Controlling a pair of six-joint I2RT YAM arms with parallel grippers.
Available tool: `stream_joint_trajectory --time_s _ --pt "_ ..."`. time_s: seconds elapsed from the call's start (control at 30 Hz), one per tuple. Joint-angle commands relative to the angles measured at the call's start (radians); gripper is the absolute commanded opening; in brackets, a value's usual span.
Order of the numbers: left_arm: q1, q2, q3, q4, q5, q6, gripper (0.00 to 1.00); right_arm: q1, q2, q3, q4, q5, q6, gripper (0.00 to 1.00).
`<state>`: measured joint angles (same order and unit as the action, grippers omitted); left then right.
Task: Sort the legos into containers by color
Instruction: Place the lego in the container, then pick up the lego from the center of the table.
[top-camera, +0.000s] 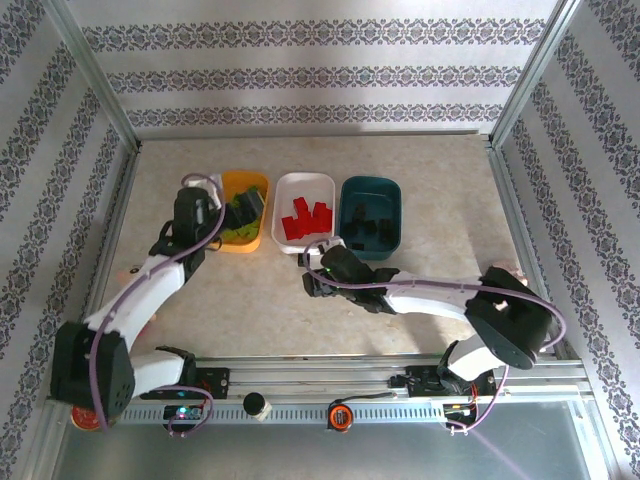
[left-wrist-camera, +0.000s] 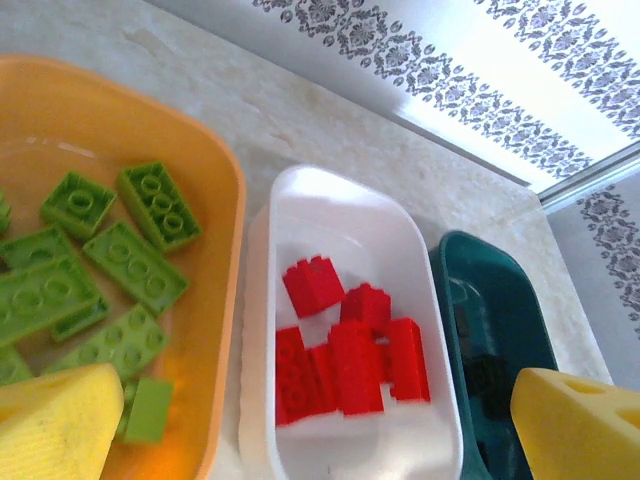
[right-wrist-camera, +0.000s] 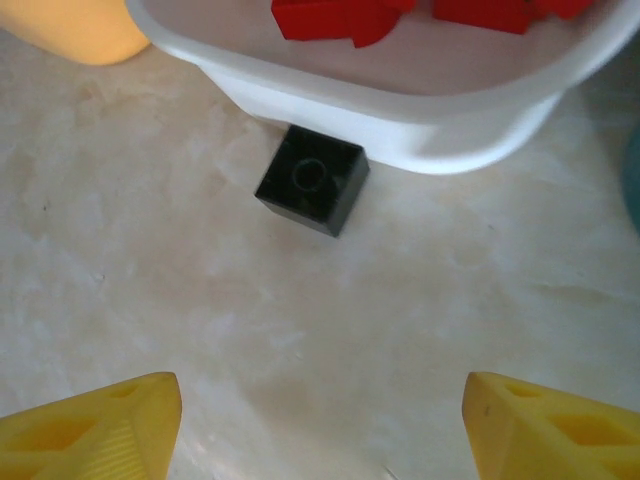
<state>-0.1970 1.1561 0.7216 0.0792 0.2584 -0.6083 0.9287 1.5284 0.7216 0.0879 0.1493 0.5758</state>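
Three containers stand in a row at the back: an orange-yellow tray, a white tray and a dark teal tray. Lime green legos lie in the orange-yellow tray, red legos in the white tray, and black legos in the teal one. My left gripper hangs open over the orange-yellow and white trays, holding nothing. One black lego lies on the table against the white tray's near wall. My right gripper stands open just short of it.
Metal frame rails and patterned walls close in the table on all sides. Bare tabletop lies between the trays and the arm bases. A red round object sits outside the frame at the near left corner.
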Motion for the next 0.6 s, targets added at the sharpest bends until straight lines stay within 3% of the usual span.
stream_joint_trajectory --time_s 0.0,0.23,0.57 --pt "-0.009 -0.103 -0.11 0.033 0.013 -0.064 1.0 0.013 0.07 0.045 0.109 0.076 0.064 0.75" --pt "-0.008 -0.283 -0.248 0.006 -0.004 -0.105 1.0 0.026 0.219 0.132 0.134 0.148 0.096 0.75" --pt "-0.008 -0.326 -0.277 -0.001 0.006 -0.136 1.0 0.021 0.361 0.241 0.092 0.192 0.092 0.65"
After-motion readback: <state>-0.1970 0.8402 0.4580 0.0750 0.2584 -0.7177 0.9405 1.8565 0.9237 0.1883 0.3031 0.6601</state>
